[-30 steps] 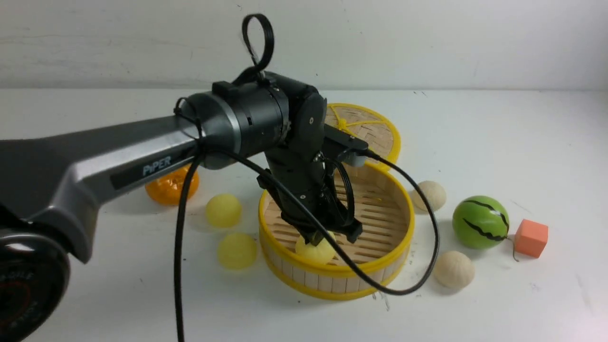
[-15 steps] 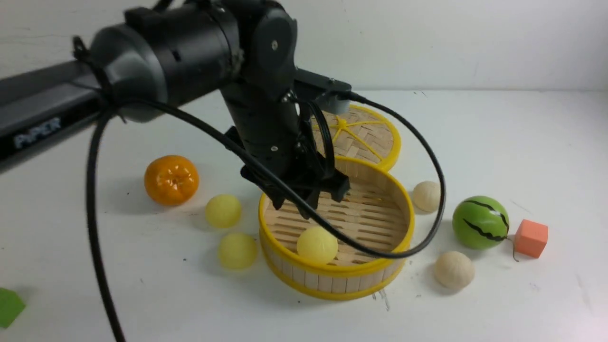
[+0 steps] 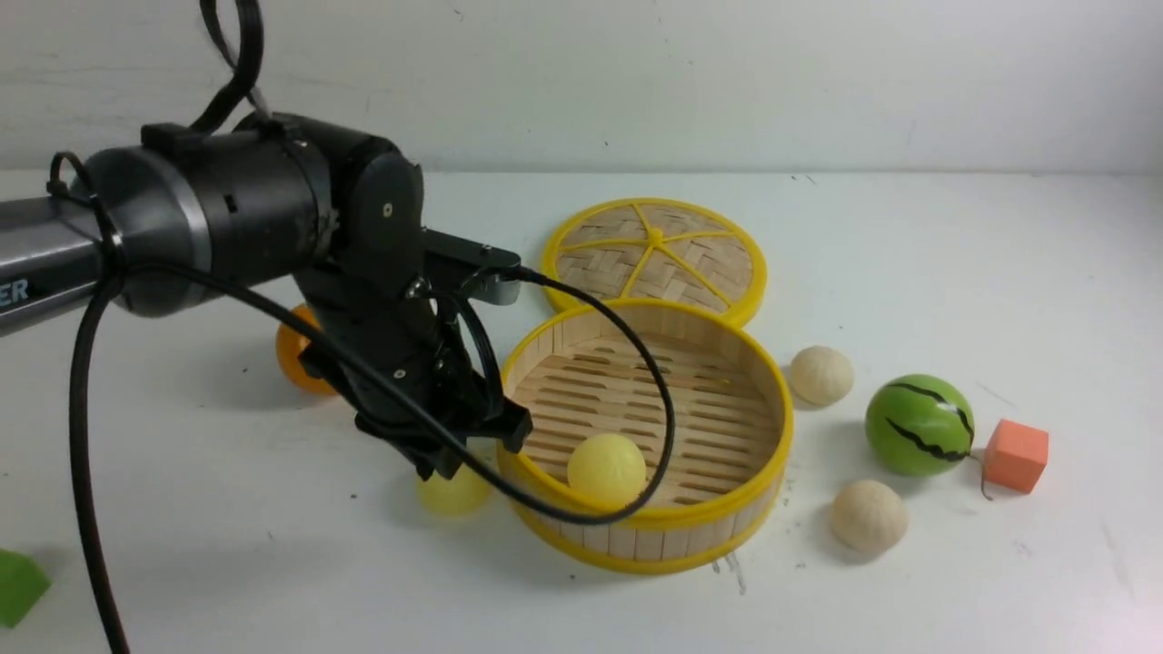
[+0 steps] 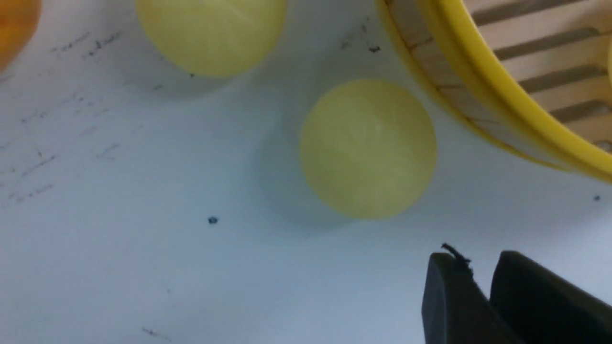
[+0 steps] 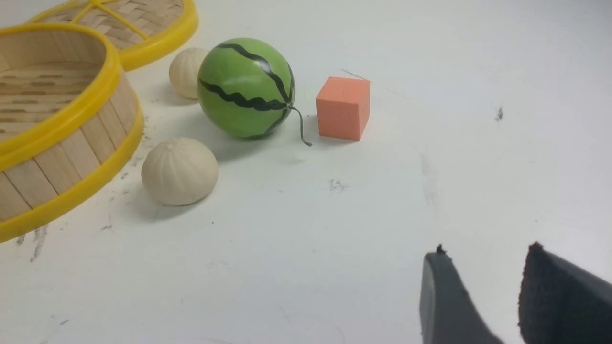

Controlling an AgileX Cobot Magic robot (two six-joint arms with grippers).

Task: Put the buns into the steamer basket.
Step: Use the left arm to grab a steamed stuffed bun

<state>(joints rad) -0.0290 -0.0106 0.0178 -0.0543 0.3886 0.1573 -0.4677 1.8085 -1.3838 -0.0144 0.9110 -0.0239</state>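
The steamer basket [image 3: 727, 522] stands mid-table with one smooth yellow bun [image 3: 606, 468] on its slatted floor. My left gripper [image 3: 472, 450] hangs just outside the basket's left wall, low over a second yellow bun [image 3: 452, 495]. In the left wrist view its fingertips [image 4: 480, 260] stand slightly apart and empty, short of that bun [image 4: 367, 148]; a third yellow bun [image 4: 210, 33] lies beyond, beside the orange mandarin. Two cream ridged buns [image 3: 820, 374] [image 3: 868, 516] lie right of the basket. My right gripper [image 5: 486, 253] is open and empty, away from the nearer cream bun [image 5: 179, 171].
The woven lid [image 3: 654, 250] lies flat behind the basket. An orange mandarin [image 3: 293, 350] sits partly hidden behind my left arm. A watermelon ball [image 3: 918, 424] and an orange cube [image 3: 1016, 454] stand at the right. A green piece [image 3: 18, 586] shows at the front left edge.
My left gripper let go of the yellow bun inside the basket, lifted, swung left over the rim and came down above the bun beside the basket. Its jaws opened wide, then narrowed.
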